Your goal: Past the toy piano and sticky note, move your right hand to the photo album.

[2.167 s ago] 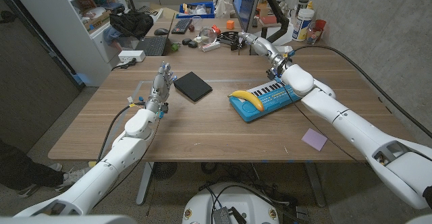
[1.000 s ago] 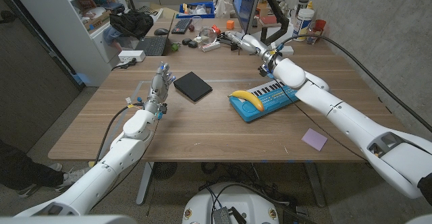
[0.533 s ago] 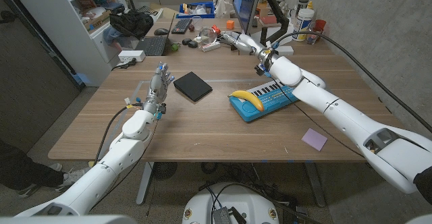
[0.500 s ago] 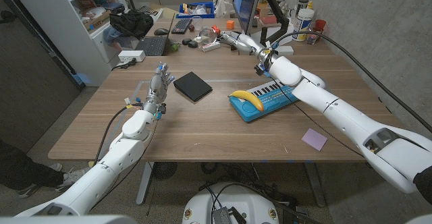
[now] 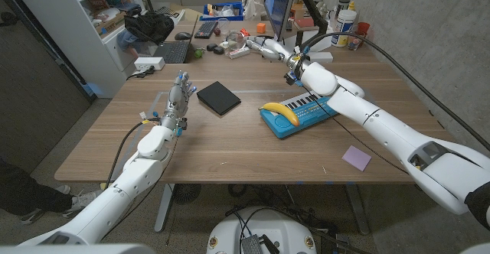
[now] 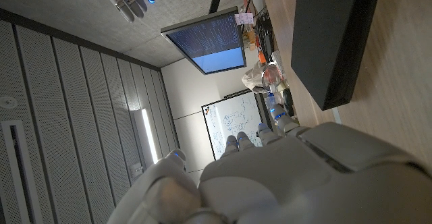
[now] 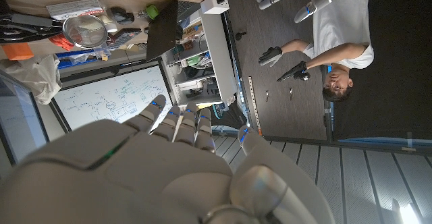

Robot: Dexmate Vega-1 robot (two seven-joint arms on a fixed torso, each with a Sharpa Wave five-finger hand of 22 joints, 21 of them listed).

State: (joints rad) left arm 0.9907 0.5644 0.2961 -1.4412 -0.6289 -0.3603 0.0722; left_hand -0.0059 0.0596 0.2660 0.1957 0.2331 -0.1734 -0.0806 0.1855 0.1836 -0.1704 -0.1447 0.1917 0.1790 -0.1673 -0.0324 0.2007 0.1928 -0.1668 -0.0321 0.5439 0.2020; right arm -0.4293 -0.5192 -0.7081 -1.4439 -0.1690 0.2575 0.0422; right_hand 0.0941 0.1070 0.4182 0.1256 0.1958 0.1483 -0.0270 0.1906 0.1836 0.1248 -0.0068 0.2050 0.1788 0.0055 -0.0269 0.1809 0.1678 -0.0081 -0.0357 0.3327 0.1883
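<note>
The black photo album lies flat on the wooden table, left of centre. My left hand is held level just left of it, fingers forward, holding nothing; the left wrist view shows this hand with the album close beyond it. The blue toy piano carries a banana at its left end. A purple sticky note lies near the front right. My right hand hovers over the table's far edge, beyond the piano and right of the album, fingers stretched out and empty. Its fingers are spread in the right wrist view.
Clutter lines the far edge: small objects, a keyboard, a black bag, a monitor and bottles. A shelf stands at the left. A person wearing black gloves appears in the right wrist view.
My right arm has swung left along the table's far edge, from behind the piano toward the album's side. The left hand, album, piano and note have stayed put.
</note>
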